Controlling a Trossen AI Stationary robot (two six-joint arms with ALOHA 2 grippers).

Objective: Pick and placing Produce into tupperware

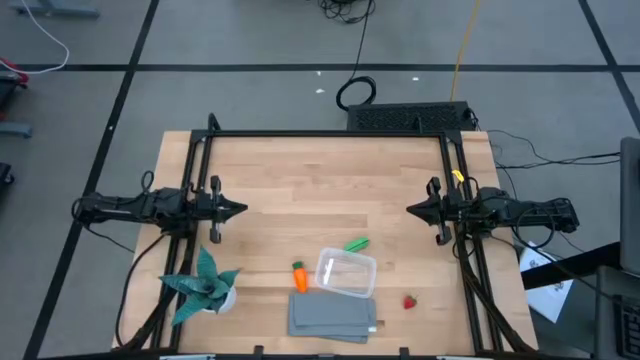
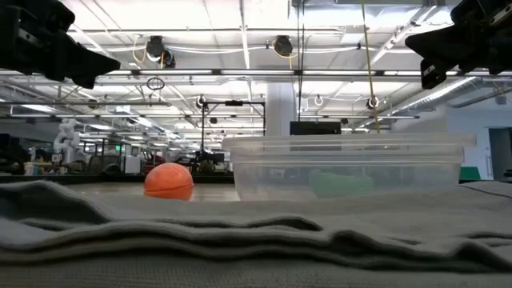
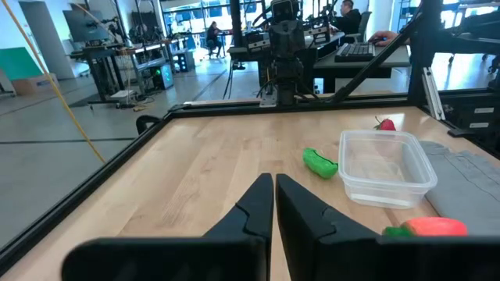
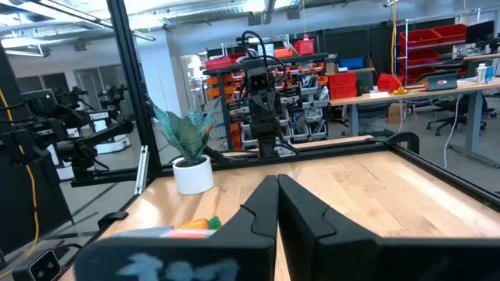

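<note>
My left gripper hangs over the left side of the table, fingers pressed together, holding nothing. My right gripper mirrors it over the right side, fingers together too, nothing between them. Both point inward at each other, well apart.

The work sits toward the near edge. The clear container rests on the wood, touching the grey folded cloth at its near side, and I see nothing inside it. The carrot lies just beside the container's left end, green top pointing away from the cloth. The green pod lies just beyond the container's far side, close to its corner. The red berry sits alone to the container's right, near the cloth's corner. The potted plant stands at the left, well clear of the food.
</note>
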